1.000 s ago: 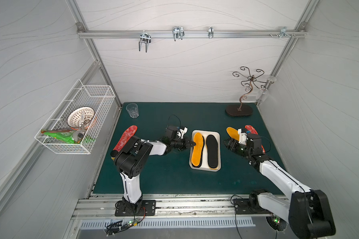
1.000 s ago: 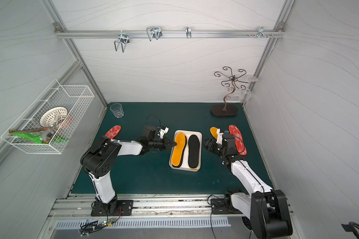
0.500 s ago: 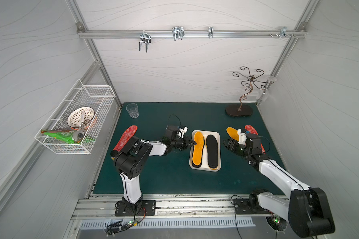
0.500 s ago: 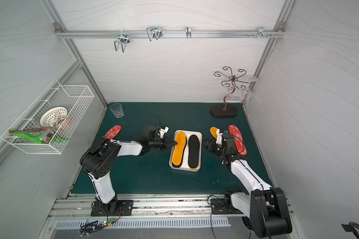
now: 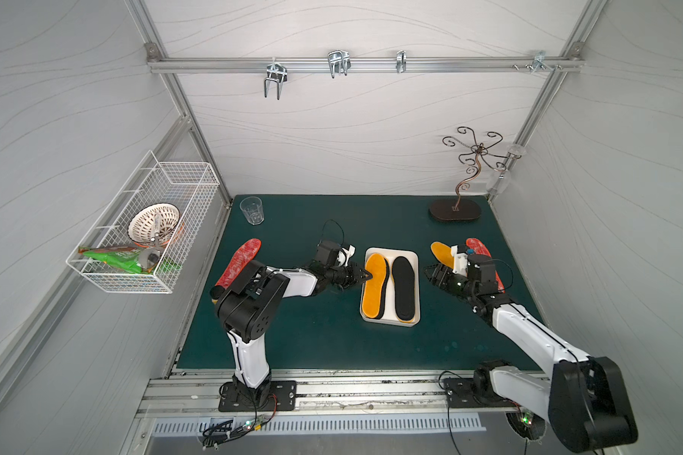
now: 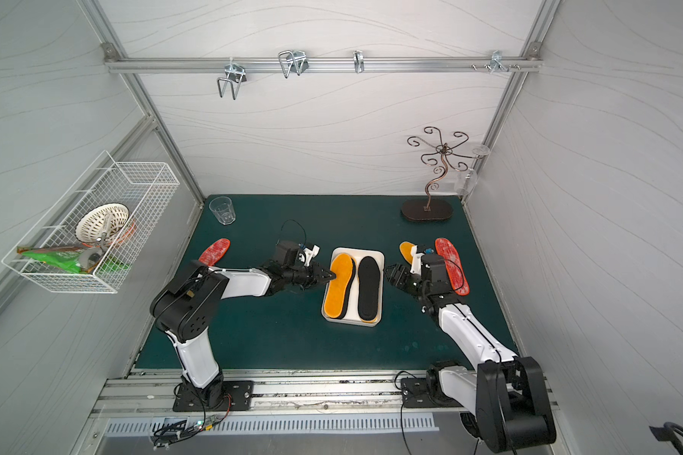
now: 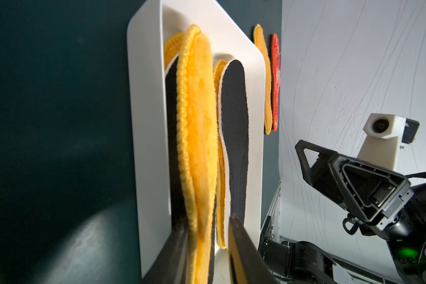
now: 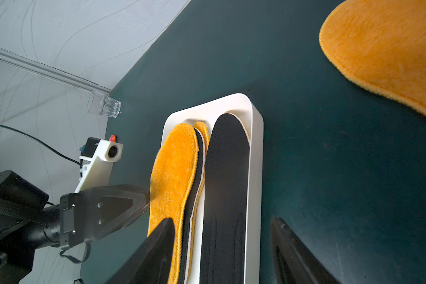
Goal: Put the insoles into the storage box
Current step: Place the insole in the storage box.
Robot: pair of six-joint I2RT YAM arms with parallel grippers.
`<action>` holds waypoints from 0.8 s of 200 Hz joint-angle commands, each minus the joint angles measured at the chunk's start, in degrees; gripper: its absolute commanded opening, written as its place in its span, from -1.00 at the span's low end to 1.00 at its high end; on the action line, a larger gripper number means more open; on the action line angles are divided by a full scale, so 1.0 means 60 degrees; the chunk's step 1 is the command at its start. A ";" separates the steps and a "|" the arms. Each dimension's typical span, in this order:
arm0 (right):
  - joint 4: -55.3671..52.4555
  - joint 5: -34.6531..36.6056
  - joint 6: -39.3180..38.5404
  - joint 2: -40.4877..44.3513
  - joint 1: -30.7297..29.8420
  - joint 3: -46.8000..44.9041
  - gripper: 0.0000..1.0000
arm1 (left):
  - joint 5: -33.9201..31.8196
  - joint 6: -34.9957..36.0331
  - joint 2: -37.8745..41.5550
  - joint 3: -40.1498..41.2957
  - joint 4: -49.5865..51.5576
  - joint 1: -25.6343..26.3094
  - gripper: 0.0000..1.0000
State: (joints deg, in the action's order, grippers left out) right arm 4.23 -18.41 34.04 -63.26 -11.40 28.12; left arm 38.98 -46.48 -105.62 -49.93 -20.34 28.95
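Right now I judge this to be the release step. My left gripper [image 5: 365,275] sits at the left wall of the storage box [image 5: 391,252], jaws parted. The edge of the top orange insole [image 5: 375,285] lies between them, one finger against it and the other clear. That edge seems to ride on the wall, so I should back straight out without dragging it, then perhaps nudge it flat.

My right gripper [image 5: 430,275] hovers just beside the box's other long side, spread wide and empty.

In the box, the orange insole tops a black one over another orange. Beside that stack, a black insole [image 5: 404,287] covers one more orange.

Farther back, three wait on the mat: a red insole [image 5: 241,258] by my left arm, and an orange one [image 5: 440,252] and a red one [image 5: 478,246] behind my right gripper.

On the left wall, the wire basket [image 5: 107,275] holds a white bowl [image 5: 154,222] and a green packet [image 5: 115,258]. The glass [image 5: 252,210] at the far corner looks empty.
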 commanded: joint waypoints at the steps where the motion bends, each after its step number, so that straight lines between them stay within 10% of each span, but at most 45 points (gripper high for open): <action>1: 0.0042 0.0095 -0.0115 -0.0032 -0.0086 0.0206 0.32 | -0.0212 0.0418 0.0316 -0.0452 0.0358 0.0079 -0.31; 160: -0.1084 0.0414 -0.0486 -0.0895 -0.0304 0.1032 0.32 | -0.2176 0.1652 0.2226 -0.1284 0.4058 0.0309 -0.02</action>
State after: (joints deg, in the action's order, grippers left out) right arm 2.46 -17.21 32.75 -66.24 -12.53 31.22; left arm 31.53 -41.43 -96.38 -54.30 -3.25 30.55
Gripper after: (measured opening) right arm 0.659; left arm 0.481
